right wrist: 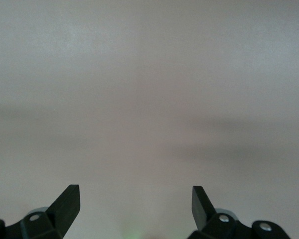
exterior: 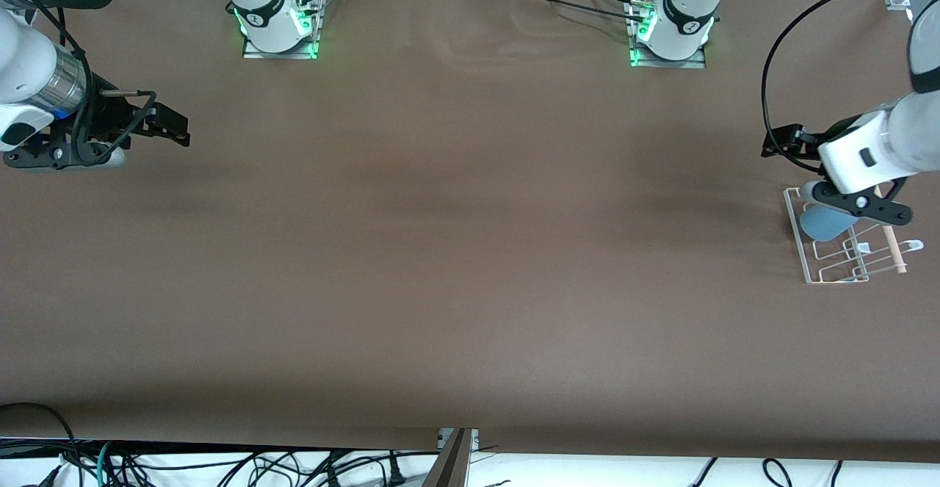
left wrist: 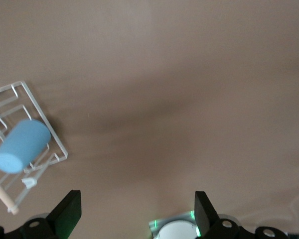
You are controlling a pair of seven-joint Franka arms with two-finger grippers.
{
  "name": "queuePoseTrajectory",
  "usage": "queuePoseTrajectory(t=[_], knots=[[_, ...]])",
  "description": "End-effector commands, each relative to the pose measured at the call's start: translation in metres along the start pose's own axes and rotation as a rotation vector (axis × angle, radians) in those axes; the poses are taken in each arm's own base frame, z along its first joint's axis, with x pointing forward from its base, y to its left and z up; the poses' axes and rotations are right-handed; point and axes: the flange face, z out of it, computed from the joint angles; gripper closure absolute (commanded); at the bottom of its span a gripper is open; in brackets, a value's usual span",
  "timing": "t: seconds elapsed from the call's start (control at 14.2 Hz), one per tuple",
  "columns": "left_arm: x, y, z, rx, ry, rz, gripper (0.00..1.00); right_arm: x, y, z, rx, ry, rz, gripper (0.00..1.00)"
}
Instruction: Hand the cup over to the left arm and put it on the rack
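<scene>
Front: light-blue cup [exterior: 826, 222] lies on rack [exterior: 808, 267], just below left gripper [exterior: 780, 142]; retreat straight up. Left wrist: jaws wide, empty, cup [left wrist: 21, 145] off to one side. Right wrist: right gripper [right wrist: 134, 199] wide, waiting over bare worktop [right wrist: 149, 99].

Reading the table [exterior: 470, 252] as a dial with my bases at twelve, the rack [exterior: 799, 241] stands at three o'clock, at my left arm's end. The cup [exterior: 822, 224] lies tipped in the rack, at its ten o'clock side. My left gripper [exterior: 780, 140], fingers apart, hangs over bare table at the rack's eleven o'clock. My right gripper [exterior: 172, 125], also spread, waits over the table at ten o'clock, well apart from both
</scene>
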Motion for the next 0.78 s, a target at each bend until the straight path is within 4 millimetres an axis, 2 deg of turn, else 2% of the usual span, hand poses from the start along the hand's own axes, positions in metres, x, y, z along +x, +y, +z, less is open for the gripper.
queuePoseTrajectory(t=[0.0, 0.14, 0.28, 0.35, 0.42, 0.7], knots=[[-0.017, 0.002, -0.019, 0.003, 0.108, -0.059, 0.00, 0.002, -0.001, -0.006, 0.000, 0.003, -0.014, 0.01], [-0.036, -0.012, -0.020, 0.004, 0.149, -0.141, 0.00, 0.003, -0.001, -0.006, 0.000, 0.007, -0.014, 0.01], [-0.051, -0.003, -0.013, -0.017, 0.198, -0.203, 0.00, 0.003, -0.001, -0.006, 0.001, 0.006, -0.014, 0.01], [-0.060, -0.001, 0.001, -0.012, 0.222, -0.261, 0.00, 0.003, -0.001, -0.006, 0.000, 0.007, -0.014, 0.01], [-0.068, 0.003, 0.005, -0.004, 0.250, -0.287, 0.00, 0.003, -0.001, -0.006, 0.001, 0.007, -0.014, 0.01], [-0.063, 0.016, -0.008, 0.027, 0.263, -0.265, 0.00, 0.003, -0.001, -0.006, 0.001, 0.007, -0.014, 0.01]])
